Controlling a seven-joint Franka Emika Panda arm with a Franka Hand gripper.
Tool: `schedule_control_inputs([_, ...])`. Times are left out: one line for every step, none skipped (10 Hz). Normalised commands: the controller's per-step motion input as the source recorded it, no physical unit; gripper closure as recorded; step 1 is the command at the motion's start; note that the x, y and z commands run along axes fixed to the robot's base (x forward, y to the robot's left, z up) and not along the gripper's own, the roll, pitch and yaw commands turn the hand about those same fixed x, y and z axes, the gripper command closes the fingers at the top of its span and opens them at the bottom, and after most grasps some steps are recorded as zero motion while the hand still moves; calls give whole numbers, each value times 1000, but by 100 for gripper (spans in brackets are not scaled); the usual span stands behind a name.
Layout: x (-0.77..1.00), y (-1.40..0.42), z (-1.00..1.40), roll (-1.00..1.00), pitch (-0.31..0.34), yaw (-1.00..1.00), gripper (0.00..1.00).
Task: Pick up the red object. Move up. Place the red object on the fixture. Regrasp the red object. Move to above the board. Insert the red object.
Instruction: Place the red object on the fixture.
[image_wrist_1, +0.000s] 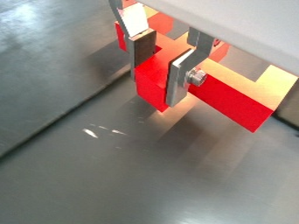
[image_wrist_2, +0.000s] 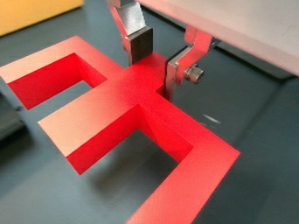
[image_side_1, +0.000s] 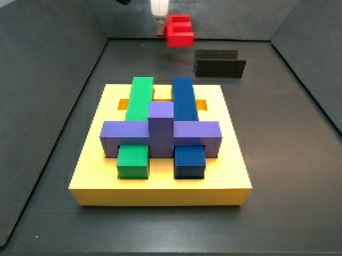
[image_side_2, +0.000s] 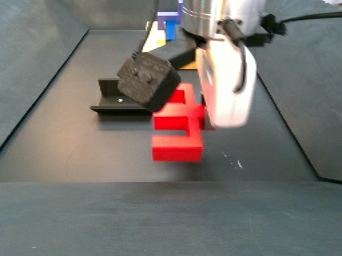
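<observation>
**Red piece gripped, already off the worktop**

Dark grey worktop (image_side_1: 287, 130) fills the scene. Nearest in a side view sits the board (image_side_1: 160, 185), loaded with green, blue and purple blocks. Beyond it, at about one o'clock, stands the fixture (image_side_1: 219, 66). Farthest back, near twelve o'clock, the gripper (image_wrist_2: 160, 59) hangs over the red object (image_wrist_2: 122, 101); its fingers (image_wrist_2: 140, 44) are clamped on the piece's middle web, seen in both wrist views. The piece is clear of the worktop. Judged from this, a good lift goes straight up, keeping the grip square so the piece does not swing or twist before reaching the fixture.
</observation>
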Motion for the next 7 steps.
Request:
schedule_control_inputs([314,-97,0,-700,-31,83,100])
schedule_control_inputs([303,-97,186,-751,0,246,100])
schedule_control_inputs([246,-189,246,-511,0,460,100])
schedule_control_inputs([263,-306,266,-277,0,586,100])
schedule_control_inputs([257,-291,234,-209,3,640,100])
schedule_control_inputs([249,-317,231,-57,37,614,100])
schedule_control_inputs([40,-197,291,183,89,683,100])
